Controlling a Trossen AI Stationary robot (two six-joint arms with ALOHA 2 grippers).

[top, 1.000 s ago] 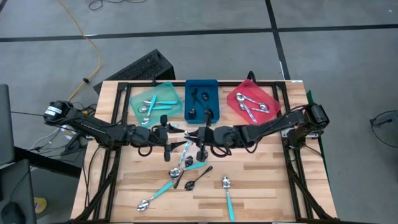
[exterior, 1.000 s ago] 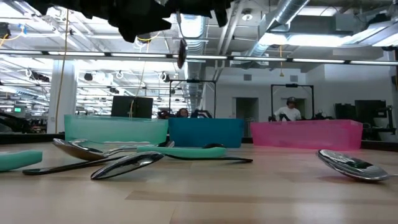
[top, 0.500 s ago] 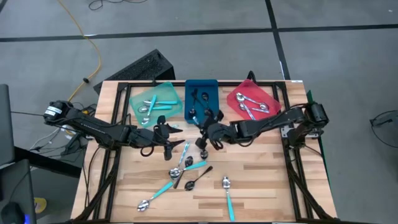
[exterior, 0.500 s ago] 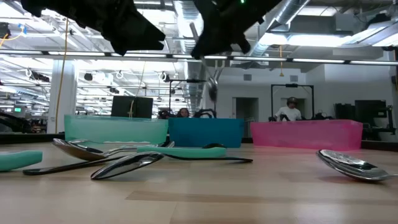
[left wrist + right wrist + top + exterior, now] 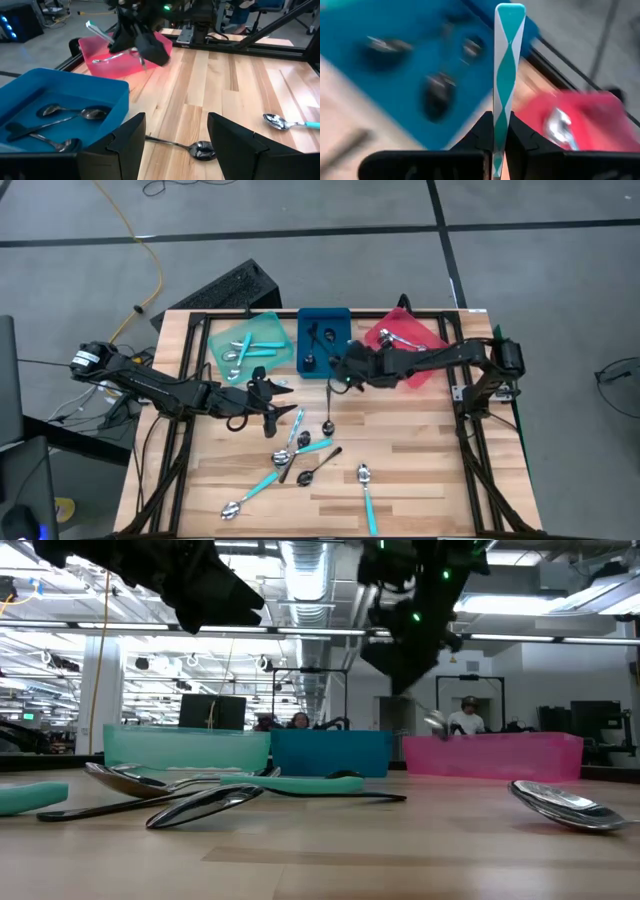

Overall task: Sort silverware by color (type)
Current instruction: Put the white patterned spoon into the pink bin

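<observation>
My right gripper (image 5: 345,368) hangs over the near ends of the blue tray (image 5: 323,340) and the red tray (image 5: 405,345), shut on a teal-handled spoon (image 5: 509,75). My left gripper (image 5: 175,145) stands open above the table's middle, left of a black spoon (image 5: 328,420) that lies flat on the wood, nothing between its fingers. The teal tray (image 5: 250,345) holds teal-handled spoons, the blue one black spoons (image 5: 75,115), the red one silver spoons (image 5: 400,340). Several loose spoons (image 5: 290,448) lie near the table's middle and front. My right gripper pinches the spoon's teal handle (image 5: 501,117) between its two fingers, partway along. The fingers come from the table's right, slanting down, and lie across the handle. The handle's free end (image 5: 91,25) rises above the fingers and the bowl (image 5: 436,722) hangs below, clear of table and trays.
The three trays stand side by side along the far edge. Bare wood lies on the right half of the table, apart from a teal-handled spoon (image 5: 367,490) near the front. A person shows in the room behind (image 5: 465,718).
My right gripper has carried the teal-handled spoon from above the table's middle toward the far edge and a little right, up to the blue and red trays, tipping its fingers downward. The black spoon that it hung over now shows on the wood.
</observation>
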